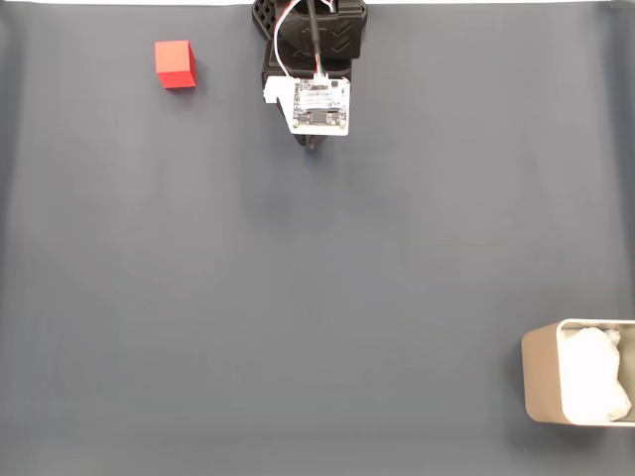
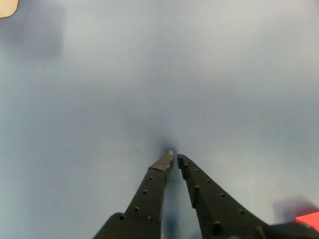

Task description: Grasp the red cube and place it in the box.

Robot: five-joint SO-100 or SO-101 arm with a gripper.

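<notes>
Tabletop (image 1: 317,288) comes first for you: a dark blue-grey mat that covers nearly the whole fixed view, with a pale strip along its upper edge. Next in size, the arm (image 1: 313,40) enters at twelve o'clock in that view, a black body with white and red wires running down to a small white circuit board (image 1: 319,106) mounted on it. Then look at the box (image 1: 580,385), sitting at about four o'clock from the centre of the fixed view, cut off by the right edge; its beige-grey wall faces left and crumpled white paper lies inside it. Your gripper (image 2: 175,159) shows best in the wrist view, two black perforated fingers (image 2: 149,191) rising from six o'clock and converging until their tips stand nearly together, with just a slim gap between them and nothing in it; they point down close to the mat, where a soft shadow gathers at the tips. Smallest, the red cube (image 1: 176,64) rests on the mat at about ten o'clock in the fixed view, well apart from the arm at its nine o'clock side, and far from the box. In the wrist view you catch only a red corner at five o'clock, beside the right finger's base.
</notes>
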